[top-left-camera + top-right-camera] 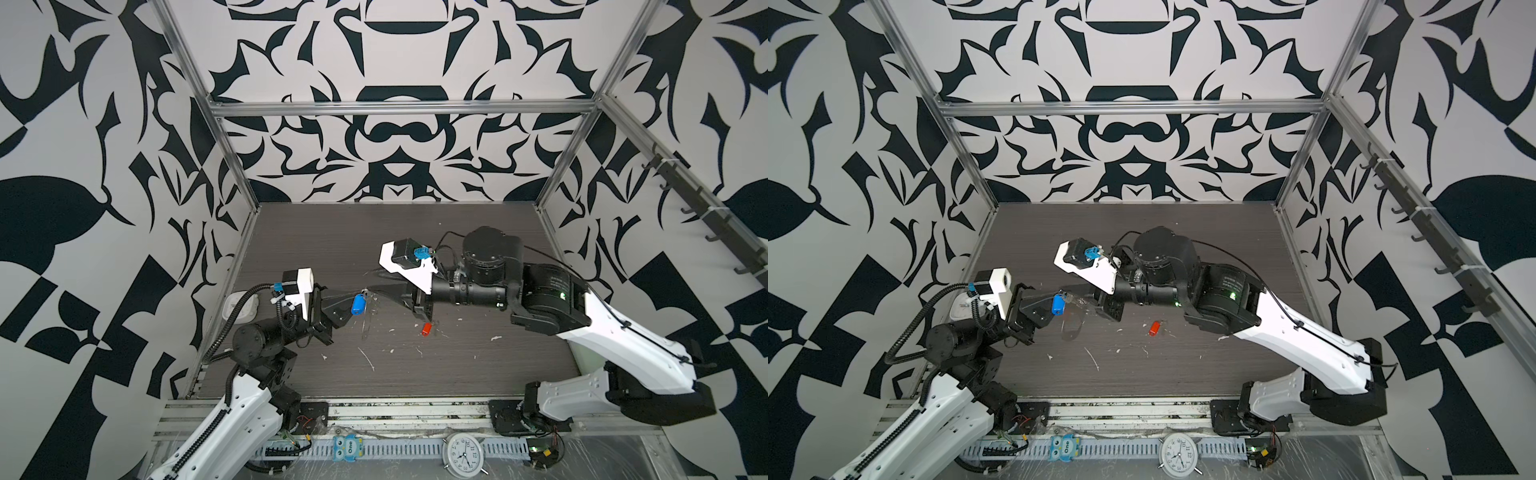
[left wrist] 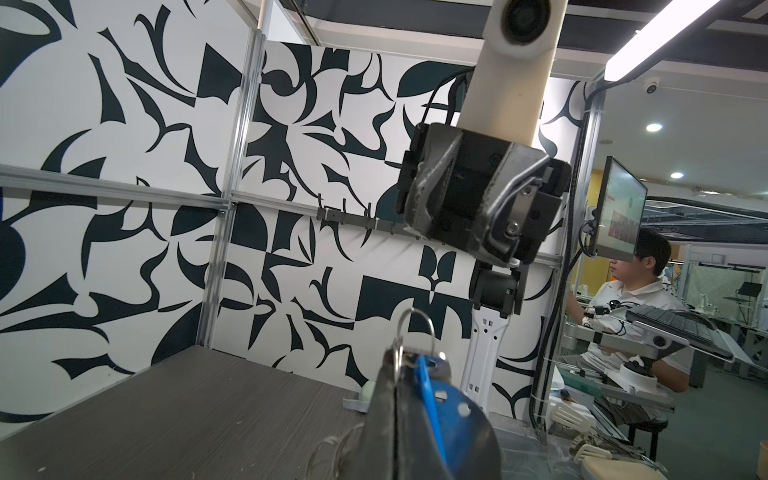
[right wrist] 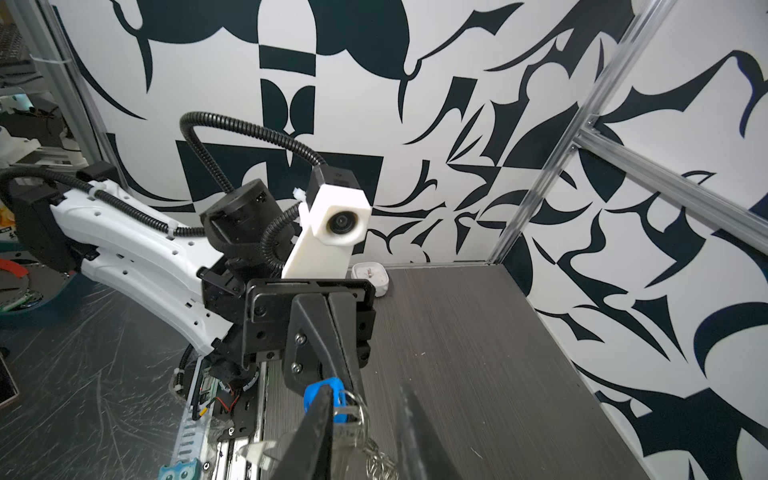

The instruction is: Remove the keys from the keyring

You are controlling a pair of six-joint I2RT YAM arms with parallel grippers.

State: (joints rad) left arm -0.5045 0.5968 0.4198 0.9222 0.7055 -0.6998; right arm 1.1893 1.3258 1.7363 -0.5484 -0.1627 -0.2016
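keyring (image 3: 376,455) dangling under the held key
left gripper (image 2: 395,365) clenched on the blue-tagged key (image 1: 358,304); keyring just below that key; right gripper (image 2: 465,195), jaws parted and empty, just right of that key, facing it; red-tagged key (image 1: 425,329) on the table (image 1: 311,232), further right, well apart.

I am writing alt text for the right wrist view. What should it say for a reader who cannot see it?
The left gripper, shut, holds up the blue-tagged key with its metal ring above the dark table. The right gripper frames it in the foreground, fingers apart. Patterned black-and-white walls stand behind.
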